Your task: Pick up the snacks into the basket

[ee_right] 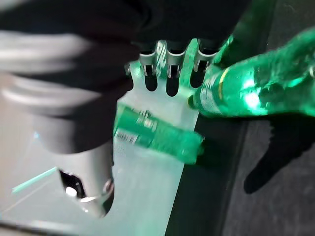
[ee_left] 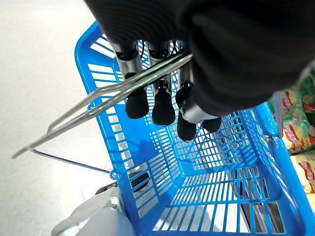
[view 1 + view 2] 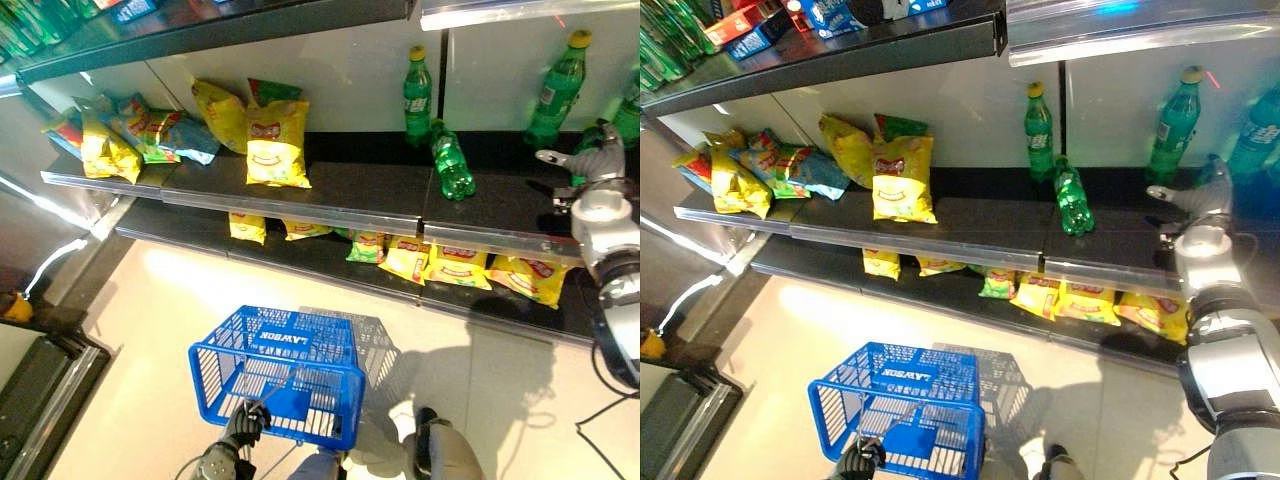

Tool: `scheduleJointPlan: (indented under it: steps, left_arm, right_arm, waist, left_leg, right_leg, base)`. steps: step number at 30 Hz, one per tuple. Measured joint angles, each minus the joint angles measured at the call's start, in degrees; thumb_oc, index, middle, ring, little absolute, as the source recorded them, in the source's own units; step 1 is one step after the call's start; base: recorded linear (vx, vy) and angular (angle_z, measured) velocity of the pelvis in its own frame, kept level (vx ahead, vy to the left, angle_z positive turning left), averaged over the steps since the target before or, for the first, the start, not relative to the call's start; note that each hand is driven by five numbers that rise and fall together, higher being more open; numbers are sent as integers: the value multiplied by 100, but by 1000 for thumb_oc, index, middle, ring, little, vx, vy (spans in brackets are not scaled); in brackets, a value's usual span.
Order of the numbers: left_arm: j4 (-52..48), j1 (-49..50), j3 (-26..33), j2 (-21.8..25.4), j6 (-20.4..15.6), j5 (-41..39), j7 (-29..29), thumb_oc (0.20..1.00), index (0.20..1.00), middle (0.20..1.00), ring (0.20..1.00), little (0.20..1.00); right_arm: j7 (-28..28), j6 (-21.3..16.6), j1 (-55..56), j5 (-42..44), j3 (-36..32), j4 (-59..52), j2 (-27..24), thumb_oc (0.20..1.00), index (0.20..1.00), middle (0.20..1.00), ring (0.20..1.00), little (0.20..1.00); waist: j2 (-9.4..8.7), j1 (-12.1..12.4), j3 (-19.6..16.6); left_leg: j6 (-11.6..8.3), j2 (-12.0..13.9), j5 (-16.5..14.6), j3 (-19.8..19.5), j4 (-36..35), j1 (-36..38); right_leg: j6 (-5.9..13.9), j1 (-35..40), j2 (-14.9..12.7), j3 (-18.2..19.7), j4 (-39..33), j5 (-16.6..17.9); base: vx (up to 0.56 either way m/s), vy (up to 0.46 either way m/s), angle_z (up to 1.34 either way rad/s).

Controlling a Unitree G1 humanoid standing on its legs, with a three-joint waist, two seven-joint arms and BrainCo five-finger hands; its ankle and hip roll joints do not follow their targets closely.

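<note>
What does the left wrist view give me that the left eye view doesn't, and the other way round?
Left wrist view alone: the left hand with its fingers curled round the metal handle of the blue basket, and the basket's bottom with nothing in it.

Left eye view alone: the upper shelf with a yellow snack bag standing on it, green bottles further along, and the right hand raised near those bottles.

Both: the basket, the left hand at its handle, and yellow snack bags on the lower shelf.

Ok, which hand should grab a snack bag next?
Right, probably. The left hand has its fingers curled round the blue basket handle, so it is busy. The right hand is free at shelf height by the green bottles, though the chip bags lie further left.
</note>
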Motion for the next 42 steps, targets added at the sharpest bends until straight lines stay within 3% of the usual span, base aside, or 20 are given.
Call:
scheduleJointPlan:
  steps: [2,4,5,6,8,9,11,12,14,16,17,18,19,20,23,24,26,31,36,42]
  left_arm:
    - [30,-46,-9,6,6,5,-2,200,200,200,200,200]
    - [115,-220,-14,4,23,30,-18,200,200,200,200,200]
    - [121,-226,-9,7,29,46,-26,200,200,200,200,200]
    - [144,-217,1,-3,28,47,-22,200,200,200,200,200]
    - [159,-231,7,-42,38,57,-40,200,200,200,200,200]
    - [157,-285,-4,5,49,56,-101,200,200,200,200,200]
    - [152,-303,23,158,83,62,-113,200,200,200,200,200]
    - [88,-312,-11,225,96,68,-112,200,200,200,200,200]
    - [-15,-405,15,321,101,70,-129,200,200,200,200,200]
    - [9,-439,77,317,98,69,-133,200,200,200,200,200]
    - [110,-448,130,290,89,53,-136,200,200,200,200,200]
    - [221,-536,157,273,93,-1,-155,200,200,200,200,200]
    - [283,-591,177,248,99,-18,-158,200,200,200,200,200]
    - [315,-591,230,223,94,-16,-161,200,200,200,200,200]
    - [338,-496,234,160,86,-18,-91,200,200,200,200,200]
    - [340,-490,249,140,91,-19,-68,200,200,200,200,200]
    - [346,-412,326,94,106,-30,-25,200,200,200,200,200]
    - [361,-436,172,-59,135,-14,-53,200,200,200,200,200]
    - [426,-399,-21,-135,150,-7,-65,200,200,200,200,200]
    - [466,-380,-134,-262,156,4,-60,200,200,200,200,200]
  right_arm:
    - [1,-47,234,50,-82,-105,36,1000,1000,1000,1000,1000]
    - [2,-45,396,145,-192,-97,53,1000,1000,1000,1000,1000]
    - [8,-49,384,149,-181,-128,178,1000,1000,1000,1000,1000]
    - [16,-53,374,147,-172,-239,347,1000,1000,1000,1000,1000]
    - [21,-60,492,150,-188,-332,437,1000,1000,1000,1000,1000]
    - [29,-72,590,151,-199,-320,487,1000,1000,1000,1000,1000]
    - [58,-52,797,152,-166,-322,776,1000,1000,1000,1000,1000]
    - [79,-53,800,152,-165,-352,797,1000,1000,1000,1000,1000]
    - [134,-58,655,153,-179,-338,655,1000,1000,1000,1000,1000]
    - [150,-64,437,157,-198,-297,656,1000,1000,1000,1000,1000]
    - [167,-68,263,160,-187,-223,656,1000,1000,1000,1000,1000]
    - [170,-68,200,178,-187,-203,623,1000,1000,1000,1000,1000]
    - [173,-60,213,205,-181,-134,568,1000,1000,1000,1000,1000]
    - [161,-63,230,219,-183,-106,528,1000,1000,1000,1000,1000]
    - [138,-58,149,321,-166,-49,266,1000,1000,1000,1000,1000]
    - [134,-66,129,331,-167,-71,218,1000,1000,1000,1000,1000]
    - [132,-66,-5,373,-167,-80,189,1000,1000,1000,1000,1000]
    - [112,-67,-279,384,-170,-49,-296,1000,1000,1000,1000,1000]
    - [60,-68,-467,397,-121,-42,-571,1000,1000,1000,1000,1000]
    - [3,-67,-474,392,180,-42,-697,1000,1000,1000,1000,1000]
  waist:
    - [-2,-5,9]
    - [5,-118,66]
    - [-33,-94,110]
    - [-63,-16,155]
    - [-90,37,170]
    - [-196,24,271]
    - [-291,17,458]
    - [-278,16,466]
    - [-280,-7,570]
    - [-364,-105,587]
    - [-379,-114,579]
    - [-398,-136,586]
    - [-404,-225,584]
    - [-409,-307,584]
    - [-405,-423,575]
    - [-396,-411,570]
    - [-355,-342,540]
    - [-115,-401,387]
    - [87,-392,162]
    - [172,-418,33]
  left_leg:
    - [92,-7,-52,14,-38,-58]
    - [71,-52,-175,127,183,-272]
    - [363,-62,-81,119,104,-200]
    - [464,-85,-126,118,143,-153]
    - [515,-77,-181,227,180,-62]
    - [695,-219,-430,461,516,-28]
    - [851,-77,-790,831,921,168]
    - [882,-10,-790,959,920,163]
    - [1044,-50,-866,1007,937,141]
    - [1074,-174,-876,1165,832,159]
    - [1092,-293,-810,1062,698,147]
    - [1093,-413,-746,927,574,147]
    - [1044,-518,-727,767,541,144]
    - [1018,-583,-719,697,563,146]
    - [814,-621,-772,501,517,216]
    - [761,-563,-810,468,512,212]
    - [601,-329,-869,451,513,186]
    - [369,-69,-737,282,216,201]
    - [262,11,-669,297,63,168]
    - [206,74,-634,295,-11,225]
  right_leg:
    - [26,74,105,-82,-240,104]
    - [-17,199,280,114,-501,248]
    - [48,257,517,498,-687,387]
    - [126,350,675,889,-914,520]
    - [245,453,716,1106,-1035,659]
    - [388,533,735,1224,-899,687]
    - [1014,386,567,1032,-189,894]
    - [1187,296,509,923,0,965]
    - [1108,40,198,914,401,782]
    - [1215,44,-233,868,-323,698]
    - [1452,71,-334,948,-1322,759]
    - [1694,92,-399,1046,-2202,946]
    - [1739,206,-438,1188,-2711,1194]
    - [1692,287,-454,1234,-2813,1328]
    - [1251,400,-431,1267,-2901,2394]
    - [1067,355,-369,1247,-2804,2436]
    - [753,187,-163,1156,-2519,2231]
    - [530,-121,-46,833,-1812,1689]
    - [446,-427,-63,695,-1249,1321]
    - [370,-518,-63,606,-923,1100]
  base:
    - [133,57,13]
    - [148,169,19]
    - [214,237,-45]
    - [192,175,-71]
    - [243,220,-54]
    - [237,269,-53]
    - [115,150,-50]
    - [147,100,-42]
    - [287,-6,-38]
    - [307,-122,-37]
    - [199,-181,-36]
    - [206,-183,-13]
    - [159,-162,22]
    - [74,-82,64]
    - [110,-166,42]
    - [130,-186,10]
    - [119,-181,-8]
    - [77,-118,28]
    - [47,-52,17]
    - [20,-38,9]
